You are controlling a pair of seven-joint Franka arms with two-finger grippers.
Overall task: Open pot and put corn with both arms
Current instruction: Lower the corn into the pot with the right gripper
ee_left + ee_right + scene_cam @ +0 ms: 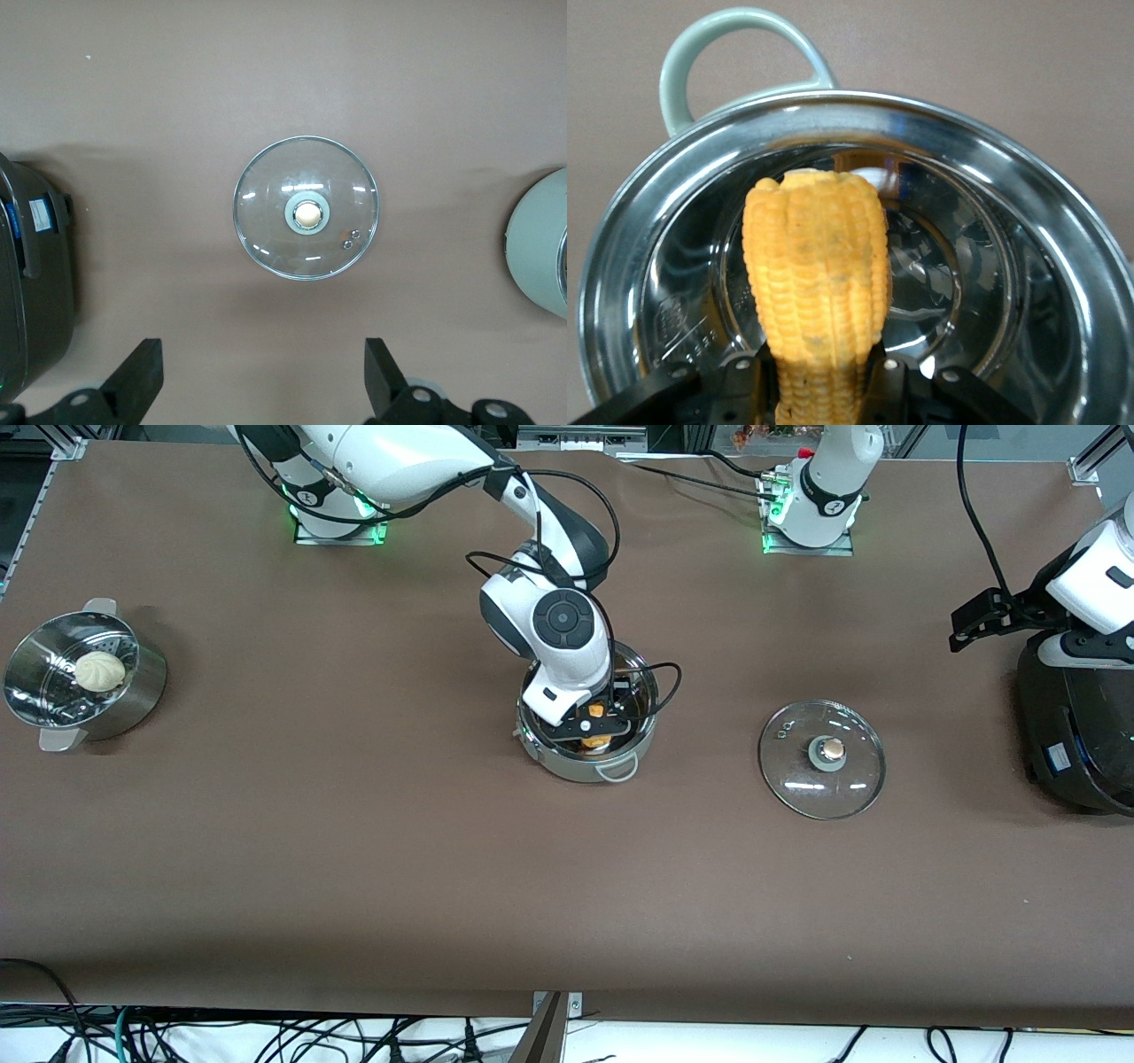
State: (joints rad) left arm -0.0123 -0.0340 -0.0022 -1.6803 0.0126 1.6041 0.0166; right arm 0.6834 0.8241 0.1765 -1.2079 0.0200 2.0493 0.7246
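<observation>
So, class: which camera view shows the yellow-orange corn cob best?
The right wrist view: the yellow-orange corn cob fills it, kernels clear, held by the right pincer over the shiny steel pot. The front view shows only orange slivers under the arm; the left wrist view shows none.

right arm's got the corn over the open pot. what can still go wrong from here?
1. The right gripper holds the yellow corn cob by one end, its free end pointing into the shiny steel pot. Dropped from here, it may bounce or end up leaning on the wall.
2. The gripper sits close to the rim, so it could catch the rim on the way out.
3. The clear glass lid lies near the pot, under the open left gripper.
</observation>
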